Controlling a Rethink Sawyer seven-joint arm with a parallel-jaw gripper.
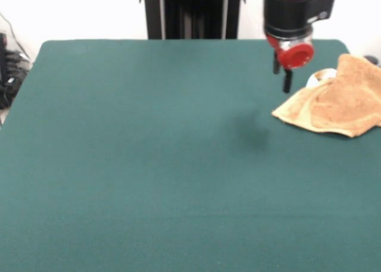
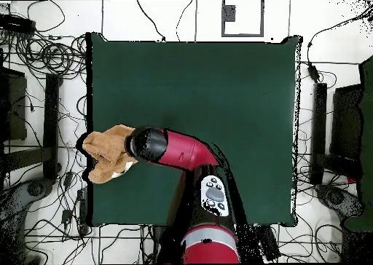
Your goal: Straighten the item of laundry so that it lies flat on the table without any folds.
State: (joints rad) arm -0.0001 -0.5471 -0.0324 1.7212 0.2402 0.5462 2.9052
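The tan-orange towel (image 1: 342, 96) lies crumpled and folded over itself at the far right of the green table (image 1: 149, 165), with its white tag (image 1: 321, 77) at its far left corner. In the overhead view the towel (image 2: 105, 154) sits at the table's (image 2: 218, 95) left edge and reaches slightly past it. My gripper (image 1: 282, 81) hangs above the table just left of the towel, open and empty, not touching it. Its shadow falls on the table below. In the overhead view the arm's wrist (image 2: 144, 144) covers the gripper and the towel's right edge.
The robot's pedestal (image 1: 193, 13) stands at the table's far side. Cables and equipment (image 2: 44, 65) lie on the floor around the table. The red arm (image 2: 186, 151) reaches across the table's near-left part in the overhead view.
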